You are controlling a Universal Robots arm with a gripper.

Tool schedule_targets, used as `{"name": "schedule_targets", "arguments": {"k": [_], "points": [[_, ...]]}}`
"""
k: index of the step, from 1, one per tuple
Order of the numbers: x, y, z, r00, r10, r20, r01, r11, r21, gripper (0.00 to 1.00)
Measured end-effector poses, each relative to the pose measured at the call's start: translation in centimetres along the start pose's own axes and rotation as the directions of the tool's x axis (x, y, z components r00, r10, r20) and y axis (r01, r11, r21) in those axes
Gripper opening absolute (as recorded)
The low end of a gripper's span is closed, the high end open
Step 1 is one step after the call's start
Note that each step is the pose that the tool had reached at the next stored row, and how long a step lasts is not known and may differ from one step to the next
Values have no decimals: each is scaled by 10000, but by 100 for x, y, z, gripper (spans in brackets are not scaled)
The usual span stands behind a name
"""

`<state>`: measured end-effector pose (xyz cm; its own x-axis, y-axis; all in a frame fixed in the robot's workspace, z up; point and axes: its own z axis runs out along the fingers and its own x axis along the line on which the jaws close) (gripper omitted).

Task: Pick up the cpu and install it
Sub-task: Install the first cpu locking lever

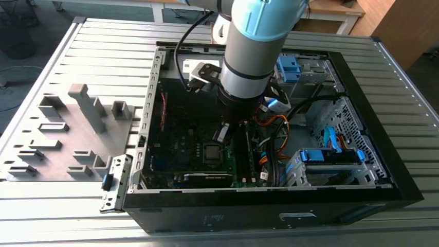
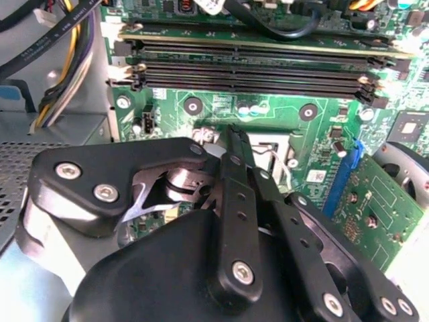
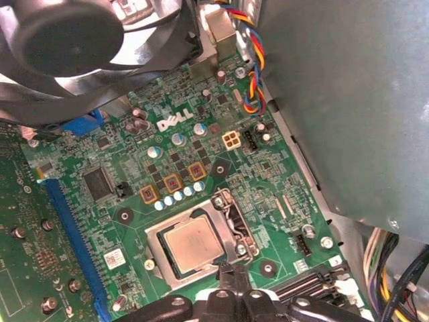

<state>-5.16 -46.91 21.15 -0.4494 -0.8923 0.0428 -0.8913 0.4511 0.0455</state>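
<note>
**CPU seated in socket, claw just beside it**

My claw (image 3: pixel 233 274) hangs low inside the computer case (image 1: pixel 357 198), fingers drawn together to a narrow tip and holding nothing that I can see. In the first wrist view that tip sits just beside the edge of the socket (image 3: pixel 231 215), close to its lever side; whether it touches the metal I cannot tell.

The cpu (image 3: pixel 193 243) lies flat in the socket's opening on the motherboard (image 3: pixel 281 174), silvery-grey top facing up, square to the frame. I judge placement done; the step in hand looks like the locking stage. Any move from here calls for small, careful motion, since the tip is crowded by the frame and the memory slots (image 2: pixel 255 64).

In the exterior view the arm (image 1: pixel 250 51) reaches down into the case, which rests on the ribbed worktop (image 1: pixel 69 216).
</note>
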Motion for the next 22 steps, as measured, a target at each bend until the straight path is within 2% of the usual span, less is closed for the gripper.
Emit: {"name": "schedule_targets", "arguments": {"k": [7,15,22], "points": [[57,-12,44,10000,4,-28,-4,10000,14,11],[160,-58,51,10000,5,-43,-4,10000,23,11],[233,-92,55,10000,7,-80,-7,10000,39,11]]}}
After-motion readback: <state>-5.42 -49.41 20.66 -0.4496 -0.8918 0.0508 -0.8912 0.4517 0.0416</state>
